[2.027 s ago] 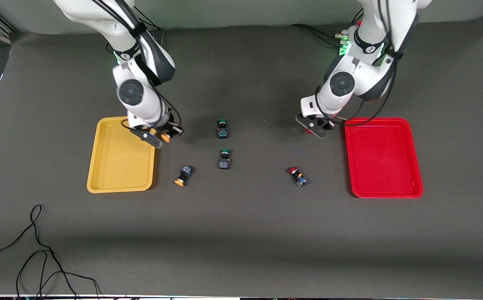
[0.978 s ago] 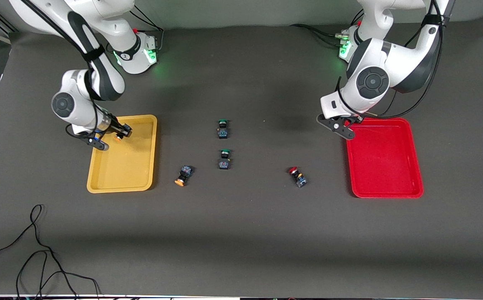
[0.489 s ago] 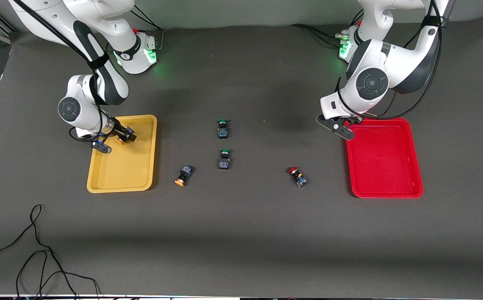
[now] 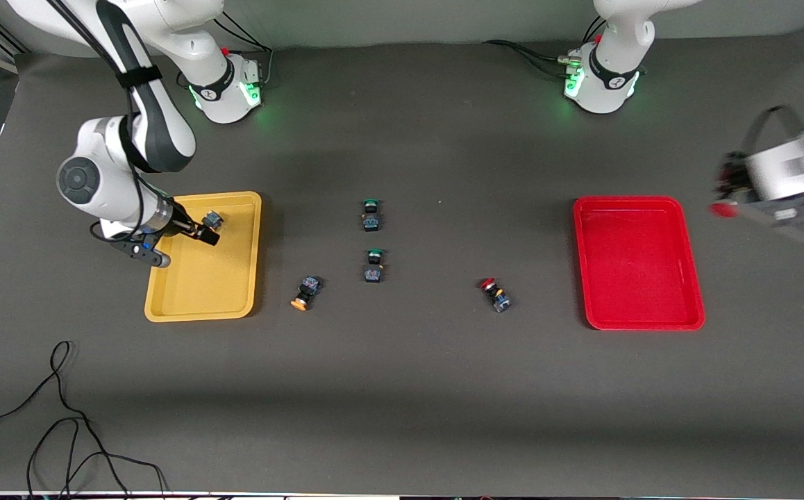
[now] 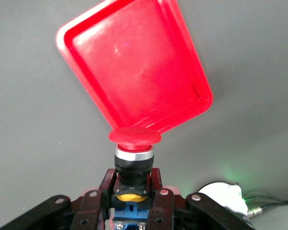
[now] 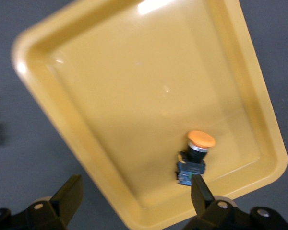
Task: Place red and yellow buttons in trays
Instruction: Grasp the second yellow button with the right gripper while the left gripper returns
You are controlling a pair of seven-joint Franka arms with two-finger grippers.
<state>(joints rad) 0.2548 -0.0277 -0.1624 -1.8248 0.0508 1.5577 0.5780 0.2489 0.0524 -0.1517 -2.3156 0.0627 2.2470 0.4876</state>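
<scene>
Right pincer [image 4: 178, 244] hangs with its jaws wide over the yellow tray [image 4: 201, 316], at 9 o'clock on the counter [image 4: 430, 389]. One yellow button [image 4: 213, 221] lies in that tray near its 12 o'clock rim. Left pincer [image 4: 742, 201] grips a red button [image 4: 721, 208] in the air, at 3 o'clock of the red tray [image 4: 638, 201]. A second yellow button [image 4: 303, 293] and a second red button [image 4: 495, 294] lie on the counter between the trays.

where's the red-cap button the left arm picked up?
Front view: the red-capped button is clamped in the left gripper, in the air past the red tray, at the left arm's end of the table.
</scene>
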